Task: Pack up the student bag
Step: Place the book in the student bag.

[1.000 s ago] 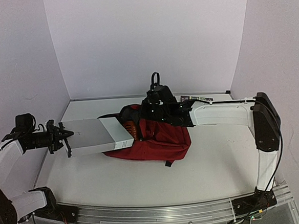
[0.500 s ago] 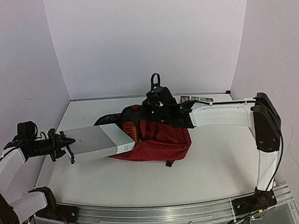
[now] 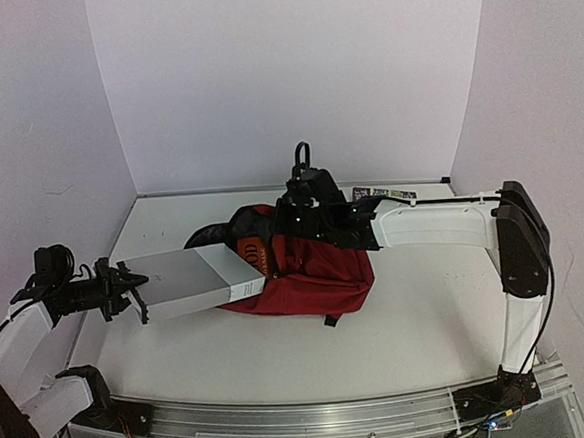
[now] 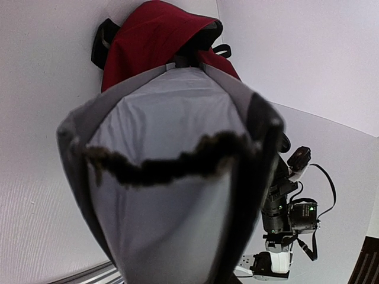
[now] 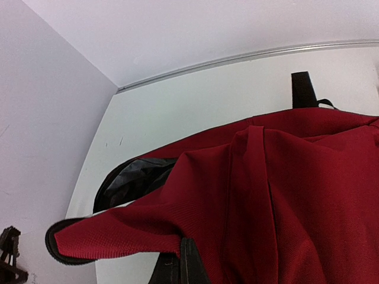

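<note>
Student bag (image 3: 310, 268): lies on its side in the middle of the table (image 3: 409, 321), mouth turned toward the left arm. Nearest, at the left edge: left gripper (image 3: 126, 286), clamped on the near end of a large pale grey book (image 3: 191, 279), holding it out flat toward the bag, far end at the mouth; whether already inside, cannot tell. Beyond that, right gripper (image 3: 306, 200), pinched shut on the red top fabric, lifting it so the dark lining shows as a gap. Farthest back, a small printed booklet (image 3: 382, 192), well apart from everything else. Probably the insertion step, barely begun. To do it well: aim the far corner under the raised flap, slide straight along the book's length, hold the lip high and taut until the book clears the zipper, watch for fabric bunching ahead of the edge.
</note>
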Controlling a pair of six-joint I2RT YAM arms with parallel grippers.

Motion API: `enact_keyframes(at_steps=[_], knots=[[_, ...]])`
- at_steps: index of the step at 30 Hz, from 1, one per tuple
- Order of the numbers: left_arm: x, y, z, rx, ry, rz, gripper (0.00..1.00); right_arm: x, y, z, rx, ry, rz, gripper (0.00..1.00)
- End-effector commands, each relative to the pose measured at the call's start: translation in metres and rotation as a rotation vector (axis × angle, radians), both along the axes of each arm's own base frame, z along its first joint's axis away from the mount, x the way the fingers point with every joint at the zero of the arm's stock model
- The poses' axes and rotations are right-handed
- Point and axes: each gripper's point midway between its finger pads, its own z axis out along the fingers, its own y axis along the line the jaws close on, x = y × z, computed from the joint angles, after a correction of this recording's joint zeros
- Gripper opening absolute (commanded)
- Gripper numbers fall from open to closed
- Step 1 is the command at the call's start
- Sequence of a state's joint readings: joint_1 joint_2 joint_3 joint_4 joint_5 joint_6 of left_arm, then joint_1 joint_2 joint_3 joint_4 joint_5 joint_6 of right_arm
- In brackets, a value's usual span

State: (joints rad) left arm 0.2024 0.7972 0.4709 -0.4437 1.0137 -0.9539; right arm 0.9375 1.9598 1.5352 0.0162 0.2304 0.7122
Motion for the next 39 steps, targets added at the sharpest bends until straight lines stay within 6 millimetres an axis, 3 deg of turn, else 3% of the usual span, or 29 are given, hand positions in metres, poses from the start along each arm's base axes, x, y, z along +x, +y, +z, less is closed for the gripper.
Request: enact_keyframes(at_steps=[1,7,15,23,27,31,39], knots=[[0.011,-0.006,0.023,-0.038,-0.09,-0.069,0.17,-0.021,0.027,0.066,0.101,-0.101,0.178,0.0],[0.03,-0.01,0.03,-0.029,-0.142,-0.116,0.16,-0.069,0.061,0.076,0.118,-0.107,0.417,0.0],[0.052,-0.023,0.039,0.015,-0.261,-0.206,0.16,-0.097,0.065,0.072,0.117,-0.097,0.553,0.0],[0.067,-0.07,0.033,0.058,-0.36,-0.348,0.12,-0.096,0.063,0.082,0.168,-0.081,0.522,0.0],[0.082,-0.081,0.034,0.068,-0.411,-0.336,0.12,-0.099,0.07,0.09,0.229,-0.072,0.547,0.0],[0.096,-0.099,0.026,0.11,-0.42,-0.346,0.12,-0.098,0.075,0.083,0.241,-0.052,0.545,0.0],[0.108,-0.178,-0.007,0.124,-0.389,-0.508,0.15,-0.09,0.067,0.071,0.24,-0.035,0.473,0.0]])
